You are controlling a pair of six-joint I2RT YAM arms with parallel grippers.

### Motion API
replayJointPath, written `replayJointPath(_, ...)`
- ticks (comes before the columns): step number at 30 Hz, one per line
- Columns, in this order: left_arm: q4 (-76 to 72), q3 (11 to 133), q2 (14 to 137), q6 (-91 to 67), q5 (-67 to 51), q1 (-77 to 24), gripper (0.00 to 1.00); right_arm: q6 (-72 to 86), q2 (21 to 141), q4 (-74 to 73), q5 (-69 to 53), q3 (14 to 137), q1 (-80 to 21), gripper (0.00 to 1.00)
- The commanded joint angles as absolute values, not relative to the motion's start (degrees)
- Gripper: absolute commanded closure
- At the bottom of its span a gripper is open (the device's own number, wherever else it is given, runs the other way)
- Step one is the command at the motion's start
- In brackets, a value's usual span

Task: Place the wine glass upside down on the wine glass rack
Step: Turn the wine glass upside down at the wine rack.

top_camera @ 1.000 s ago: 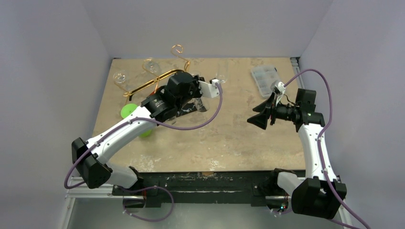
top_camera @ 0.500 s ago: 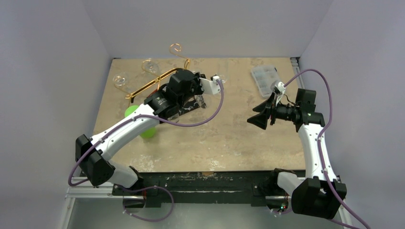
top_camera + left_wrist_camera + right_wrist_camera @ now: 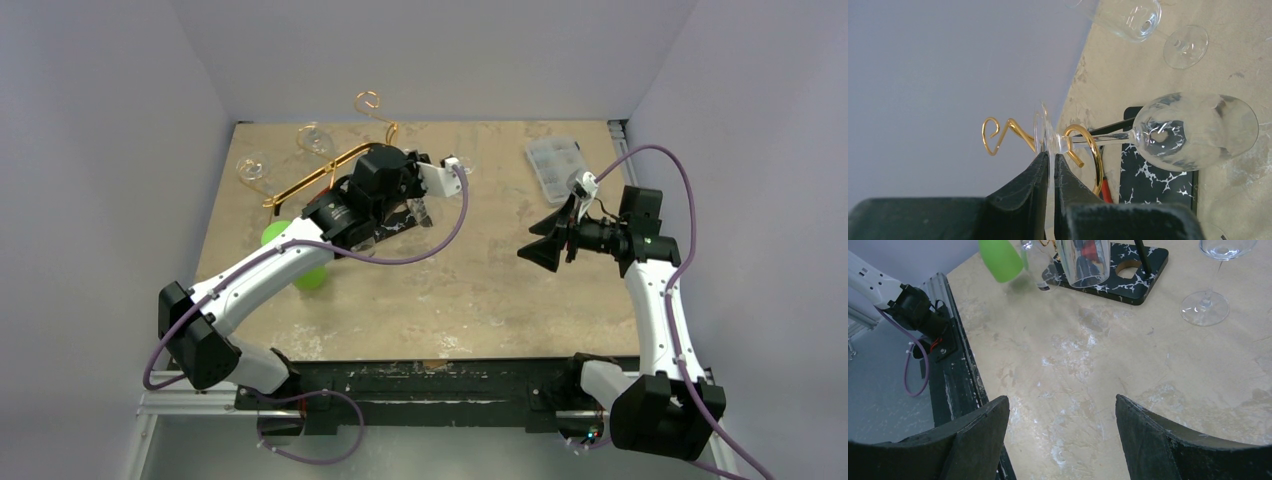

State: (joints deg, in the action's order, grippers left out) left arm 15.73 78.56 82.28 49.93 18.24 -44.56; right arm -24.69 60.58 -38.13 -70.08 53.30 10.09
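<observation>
1. Start at the far left of the tan tabletop (image 3: 480,290). The wine glass rack (image 3: 310,180) stands there: thin gold wire with curled scroll loops, on a long arched bar. A bright green object (image 3: 268,234) shows beside the left arm.
2. Your left gripper (image 3: 1051,157) has its fingers pinched almost together on the edge of the wine glass (image 3: 1198,130) foot. It is a firm grasp on that thin disc.
3. The glass is clear and colourless, with a flat round foot, a slim stem and a rounded bowl. White veins from below show through the bowl.
4. It hangs upside down, foot up and rim down. A gold curl of the rack arcs right beside the stem under the foot. You cannot tell whether the stem sits inside that curl.
5. The bowl hangs over the black white-veined board (image 3: 1128,282). You cannot tell whether the rim touches it.
6. A second wine glass (image 3: 1205,307) stands upright on the table just right of the board.
7. A clear plastic box (image 3: 553,160) lies at the far right.
8. Your right gripper (image 3: 1063,440) hovers over bare table, its fingers spread wide and holding nothing.
</observation>
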Motion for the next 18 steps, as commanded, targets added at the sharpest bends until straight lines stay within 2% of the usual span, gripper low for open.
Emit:
replayJointPath(1,15.0,80.8,82.0,47.9,19.3,-43.4,0.91,-25.5,59.4,-38.0,-71.7,55.2,10.2,0.23)
replayJointPath(15,17.2,80.5,80.2,46.7,19.9,-43.3,0.72,-25.6,59.7,-38.0,-71.6,55.2,10.3,0.23)
replayJointPath(18,17.4,80.2,79.9,47.3,20.4,-43.4,0.7,-25.6,59.7,-38.0,-71.7,55.1,10.2,0.23)
